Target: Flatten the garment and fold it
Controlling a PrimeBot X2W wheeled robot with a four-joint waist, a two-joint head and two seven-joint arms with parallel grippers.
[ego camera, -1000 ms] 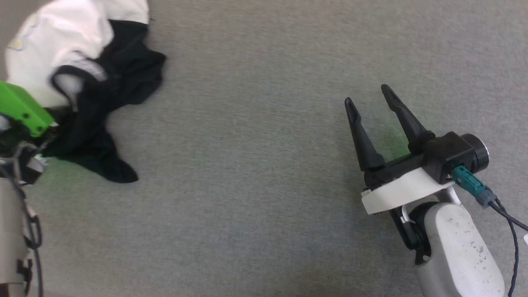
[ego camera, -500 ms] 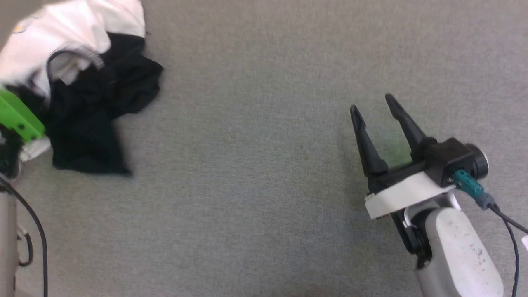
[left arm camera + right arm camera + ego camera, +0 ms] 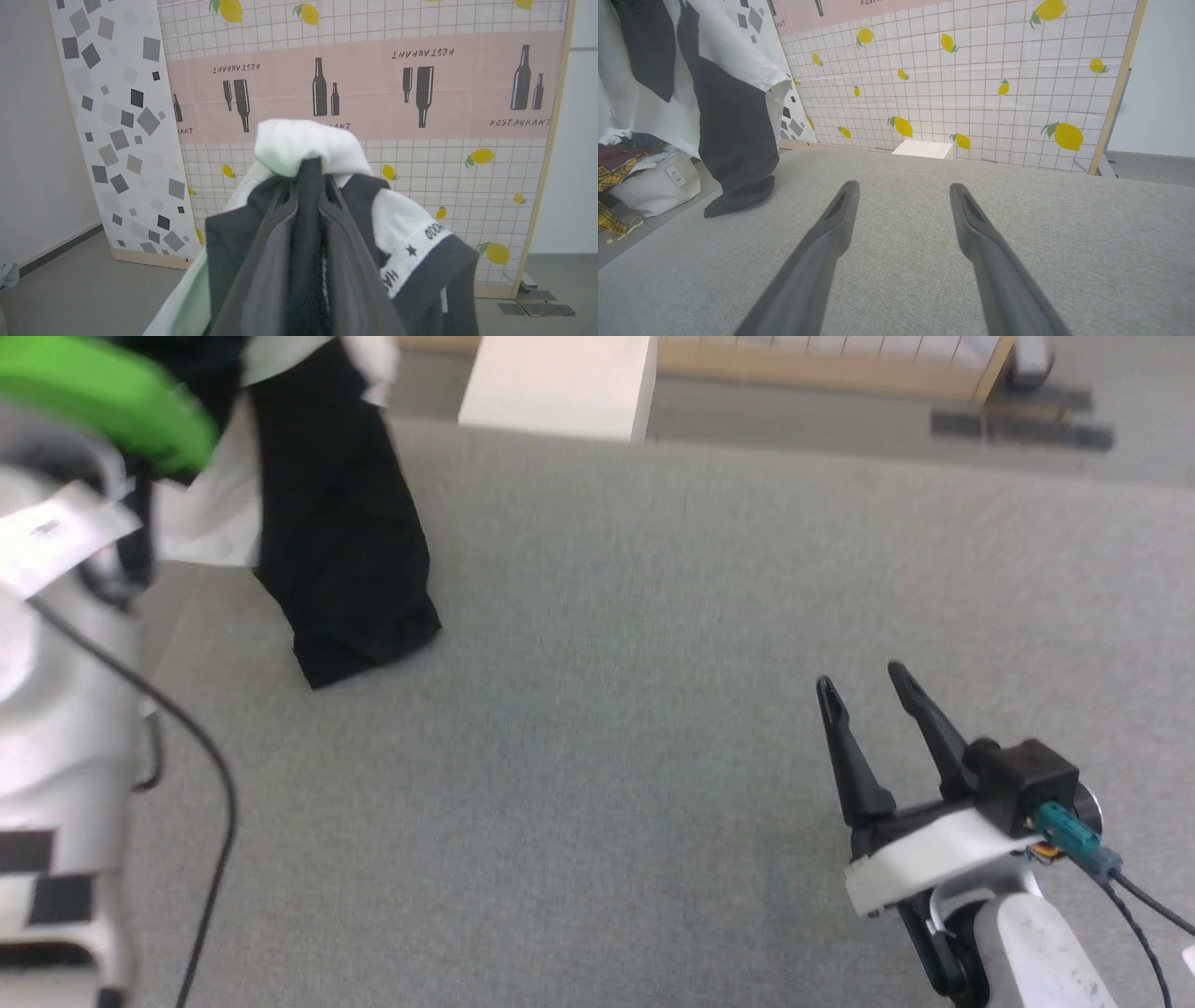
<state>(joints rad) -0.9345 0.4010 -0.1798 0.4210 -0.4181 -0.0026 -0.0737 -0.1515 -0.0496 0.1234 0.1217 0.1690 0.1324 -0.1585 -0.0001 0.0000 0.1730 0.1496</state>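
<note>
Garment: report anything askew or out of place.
The white T-shirt with black sleeves hangs bunched from the shut left gripper rather than lying flat. One black sleeve end appears to rest on the grey fabric surface, near its edge.

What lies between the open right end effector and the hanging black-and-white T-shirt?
Bare grey woven surface lies between the right end effector and the black-and-white T-shirt, as the head view shows.

My left claw [image 3: 310, 169] now pinches the garment [image 3: 341, 532] between closed fingers and has carried it up off the grey surface [image 3: 597, 728], where it lay heaped a second ago. It hangs long, only the black sleeve end [image 3: 738, 200] reaching the surface. My head has tilted up, bringing the surface's far edge and a white box [image 3: 560, 378] into sight.
</note>
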